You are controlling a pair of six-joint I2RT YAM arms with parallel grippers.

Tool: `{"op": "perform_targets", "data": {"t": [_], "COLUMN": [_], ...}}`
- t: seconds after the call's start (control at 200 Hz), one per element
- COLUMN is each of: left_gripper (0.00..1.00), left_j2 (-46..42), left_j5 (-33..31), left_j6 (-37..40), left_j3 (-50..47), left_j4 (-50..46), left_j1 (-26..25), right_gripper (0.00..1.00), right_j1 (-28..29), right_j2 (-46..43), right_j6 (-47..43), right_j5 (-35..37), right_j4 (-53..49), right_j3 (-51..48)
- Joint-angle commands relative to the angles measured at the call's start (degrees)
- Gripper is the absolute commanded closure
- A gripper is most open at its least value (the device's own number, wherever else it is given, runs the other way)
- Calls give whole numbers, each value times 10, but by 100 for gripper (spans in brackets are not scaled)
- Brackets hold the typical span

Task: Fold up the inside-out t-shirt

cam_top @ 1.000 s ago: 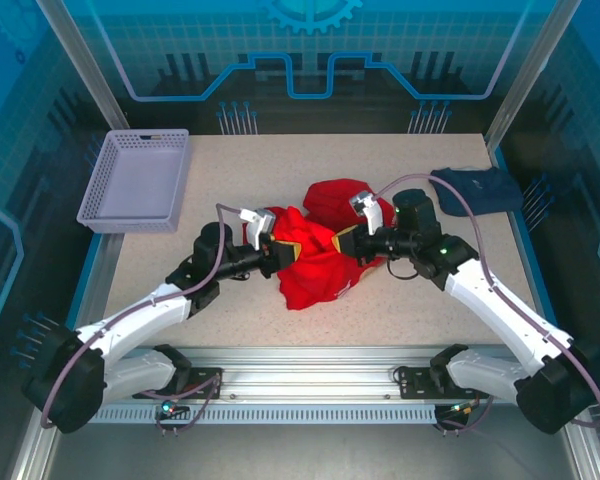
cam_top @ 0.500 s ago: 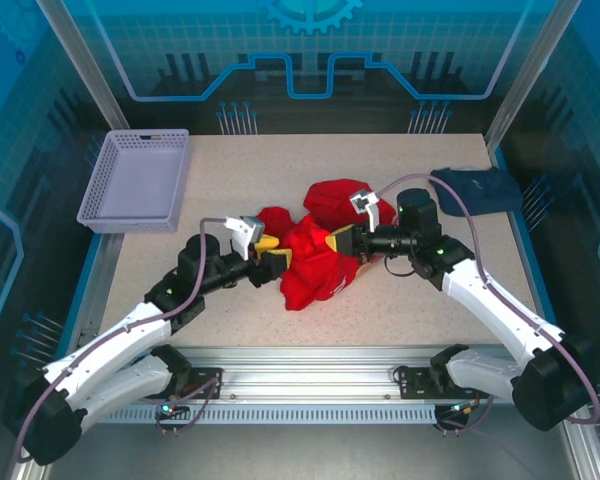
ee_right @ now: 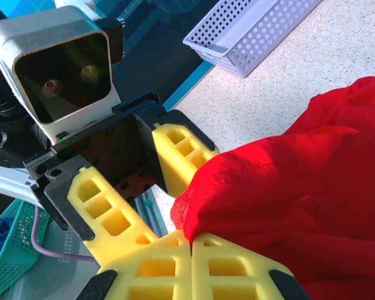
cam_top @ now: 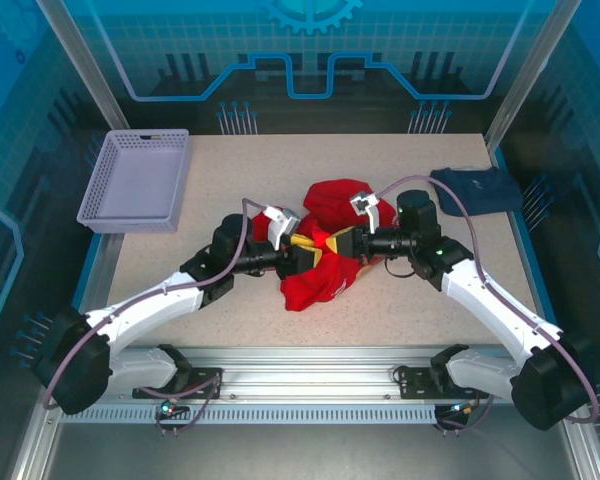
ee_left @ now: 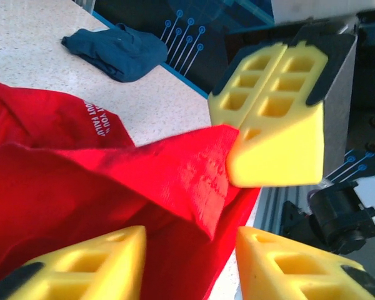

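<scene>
inside-out t-shirt (cam_top: 315,280) bunched red heap; right tool (ee_right: 190,244) pinching its edge, left tool (ee_left: 190,237) jaws apart.

The worktop (cam_top: 230,180) is viewed from above and behind, while the red t-shirt (ee_left: 81,181) is framed closely by both opposed wrist cameras.

A fold hides part of the print lettering (ee_left: 97,119) on the t-shirt (ee_left: 81,187); the bottom edge crops the left claw (ee_left: 190,234).

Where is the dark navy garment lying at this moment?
In the top view, the navy garment lies at the table's far right edge, well apart from the red t-shirt bunched at mid-table.
</scene>
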Motion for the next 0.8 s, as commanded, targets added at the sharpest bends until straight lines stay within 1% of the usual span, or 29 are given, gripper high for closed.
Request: {"op": "perform_targets", "data": {"t": [0.0, 0.075, 0.11, 0.185, 0.225, 0.255, 0.35, 0.365, 0.44, 0.52, 0.58, 0.63, 0.715, 0.795], "left_gripper": [71, 82, 88, 100, 100, 100, 100, 100, 100, 100, 100, 100, 100, 100], "left_j2": [16, 24, 26, 23, 18, 13, -6, -10, -20, -25, -28, -29, -34, -35], "left_j5": [27, 34, 38, 39, 37, 38, 29, 25, -10, -53, -82, -98, -113, -107], "left_j6": [-2, -4, -4, -7, -10, -14, -32, -34, -31, -34, -51, -62, -77, -86], "left_j3": [26, 33, 37, 39, 39, 40, 53, 56, 80, 108, 128, 142, 153, 161], "left_j4": [32, 34, 33, 29, 24, 17, -22, -31, -104, -189, -238, -269, -292, -296], "left_j1": [-2, -2, -2, -2, -2, -2, -3, -4, -15, -27, -32, -34, -38, -39], "right_gripper": [100, 100, 100, 100, 100, 97, 86, 85, 79, 73, 69, 66, 61, 56], "right_j1": [-9, -10, -11, -13, -12, -10, 15, 21, 47, 67, 80, 88, 89, 91], "right_j2": [-17, -18, -19, -21, -24, -26, -37, -38, -44, -53, -58, -64, -76, -84], "right_j6": [-7, -9, -9, -14, -23, -32, -81, -90, -118, -136, -148, -156, -156, -153], "right_j5": [-9, -8, -5, 13, 37, 61, 181, 200, 271, 303, 317, 313, 270, 217], "right_j4": [7, 5, 3, -8, -26, -47, -117, -125, -157, -169, -173, -168, -140, -98], "right_j3": [-4, -6, -5, -3, 2, 7, 18, 33, 46, 49, 48, 42, 24, -10]}}
